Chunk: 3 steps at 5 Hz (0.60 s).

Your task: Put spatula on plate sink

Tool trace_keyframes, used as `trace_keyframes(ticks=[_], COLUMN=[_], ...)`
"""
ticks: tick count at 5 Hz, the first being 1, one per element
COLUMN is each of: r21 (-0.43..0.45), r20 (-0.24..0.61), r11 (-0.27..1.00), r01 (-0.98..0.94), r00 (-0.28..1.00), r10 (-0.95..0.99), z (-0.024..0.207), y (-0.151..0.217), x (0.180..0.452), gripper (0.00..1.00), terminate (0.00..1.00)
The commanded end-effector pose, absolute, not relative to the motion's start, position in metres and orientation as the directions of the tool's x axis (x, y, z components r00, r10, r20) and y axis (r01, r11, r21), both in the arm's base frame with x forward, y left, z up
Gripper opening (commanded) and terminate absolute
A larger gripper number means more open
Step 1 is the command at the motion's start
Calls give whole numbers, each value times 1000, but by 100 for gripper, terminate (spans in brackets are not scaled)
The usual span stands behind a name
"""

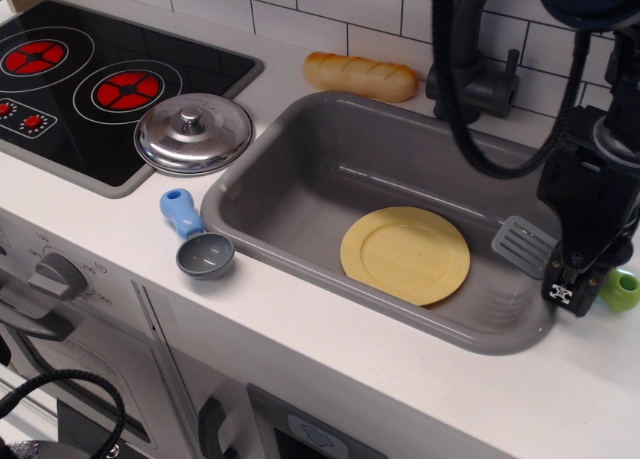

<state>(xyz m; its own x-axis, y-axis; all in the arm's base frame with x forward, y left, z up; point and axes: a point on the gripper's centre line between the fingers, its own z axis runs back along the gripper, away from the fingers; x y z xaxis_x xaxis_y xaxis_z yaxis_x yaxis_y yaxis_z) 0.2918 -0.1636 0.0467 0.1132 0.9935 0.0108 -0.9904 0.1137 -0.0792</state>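
The spatula lies across the right rim of the grey sink (300, 144): its grey slotted blade (523, 245) juts over the basin and the end of its lime-green handle (621, 290) shows at the right frame edge. My black gripper (570, 291) stands over the handle's middle and hides it; I cannot tell whether the fingers are closed on it. The pale-yellow plate (405, 254) lies flat on the sink floor, left of the blade.
A steel pot lid (193, 132) rests on the stovetop's corner (60, 129). A blue-handled grey scoop (195, 235) lies on the counter left of the sink. A bread roll (360, 76) lies behind the sink, next to the dark faucet (475, 74).
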Motion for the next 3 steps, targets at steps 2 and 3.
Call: trace_keyframes(ticks=[2,3], r21=[-126,-152], r20=[11,-3], r11=[144,168], r01=[-982,-974], r00=[144,170], r10=[990,985], z=[69,84], y=[-154,-134], x=[311,314], gripper=[0,0], terminate=[0,0])
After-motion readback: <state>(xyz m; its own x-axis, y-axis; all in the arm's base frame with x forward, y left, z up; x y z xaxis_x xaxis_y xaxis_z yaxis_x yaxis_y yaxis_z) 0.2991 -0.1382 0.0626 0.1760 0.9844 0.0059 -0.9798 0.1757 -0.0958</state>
